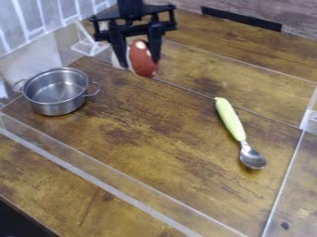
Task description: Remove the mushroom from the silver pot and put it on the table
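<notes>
Holding the red mushroom [143,59], our black gripper [139,51] pinches it tight above the brown table [148,139], near the silver pot [56,92].

A spoon [240,134] is seen at the right, laid at a slant, with its yellow-green handle pointed toward the far side and its shiny metal bowl turned toward the near side. In the upper left corner, a pale, ribbed surface [44,18] is partly shown, by which the far left edge of the view is filled. A sheet of clear, glossy material [37,63] is seen below it at the left, with whitish reflections spread across it, and a dark object [15,222] is cut off by the frame in the lower left corner.
</notes>
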Action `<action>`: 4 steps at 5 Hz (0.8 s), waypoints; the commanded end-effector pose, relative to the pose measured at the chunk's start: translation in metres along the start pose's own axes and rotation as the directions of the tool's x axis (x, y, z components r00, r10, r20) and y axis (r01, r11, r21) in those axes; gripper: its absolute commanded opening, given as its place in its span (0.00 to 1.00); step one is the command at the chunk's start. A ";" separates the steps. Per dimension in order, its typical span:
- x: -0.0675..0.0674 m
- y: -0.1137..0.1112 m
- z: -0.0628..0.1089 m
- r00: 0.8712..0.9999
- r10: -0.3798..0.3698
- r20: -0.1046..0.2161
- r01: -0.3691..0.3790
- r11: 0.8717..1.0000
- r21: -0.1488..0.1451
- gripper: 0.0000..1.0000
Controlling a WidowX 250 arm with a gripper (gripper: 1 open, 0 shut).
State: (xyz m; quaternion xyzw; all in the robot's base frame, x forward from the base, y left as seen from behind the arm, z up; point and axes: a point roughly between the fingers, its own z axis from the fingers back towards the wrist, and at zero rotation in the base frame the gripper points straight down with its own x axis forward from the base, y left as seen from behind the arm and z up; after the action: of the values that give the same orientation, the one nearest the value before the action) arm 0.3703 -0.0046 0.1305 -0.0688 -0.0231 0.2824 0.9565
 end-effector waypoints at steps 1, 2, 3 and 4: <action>-0.019 -0.017 0.023 0.998 -0.008 0.062 0.011 0.999 -0.048 0.00; -0.034 -0.023 0.008 0.999 -0.006 0.052 0.009 0.999 -0.049 0.00; -0.046 -0.026 -0.012 0.997 -0.058 0.043 0.059 0.997 -0.047 0.00; -0.052 -0.027 -0.032 0.994 -0.099 0.041 0.101 0.994 -0.044 0.00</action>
State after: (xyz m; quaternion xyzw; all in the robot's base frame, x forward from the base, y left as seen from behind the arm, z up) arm 0.3425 -0.0540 0.0825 -0.0730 -0.0235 0.2450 0.9665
